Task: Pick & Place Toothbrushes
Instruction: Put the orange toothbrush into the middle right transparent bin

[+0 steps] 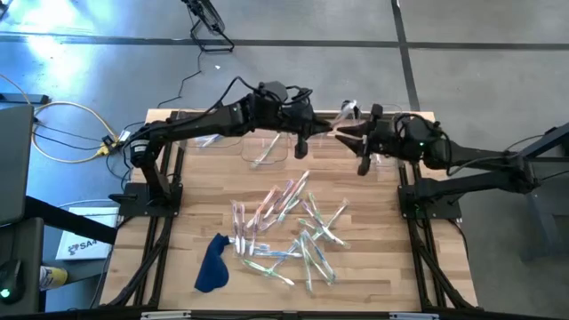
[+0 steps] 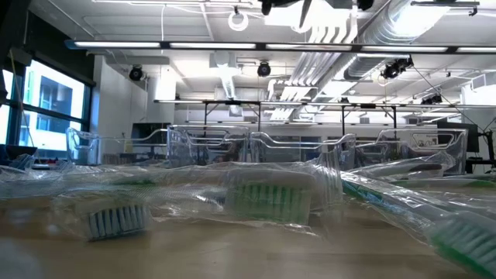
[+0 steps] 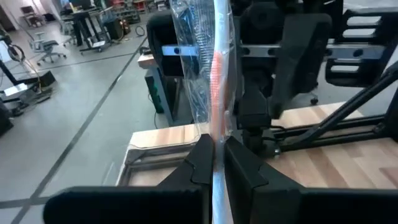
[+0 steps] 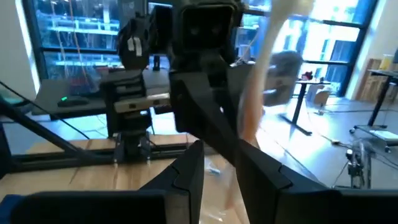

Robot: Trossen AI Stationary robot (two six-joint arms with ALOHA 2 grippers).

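Both arms met above the far edge of the wooden counter, over the clear bins. The left gripper was clenched on 1 wrapped toothbrush with a pink handle, which stood up between its fingers in a crinkled clear wrapper. In the high view the left gripper sat just beside the right gripper, and the same pale toothbrush showed between them.

The right wrist view showed the right gripper with its fingers close around the lower part of a blurred pale strip; whether they were clamped on it I cannot tell. The left arm's wrist filled the space directly ahead of it.

The rest of the toothbrushes lay scattered in a loose pile across the middle of the counter, several overlapping. A dark blue cloth lay crumpled just beside the pile, nearer the left arm's side. At least 1 toothbrush lay in a bin.
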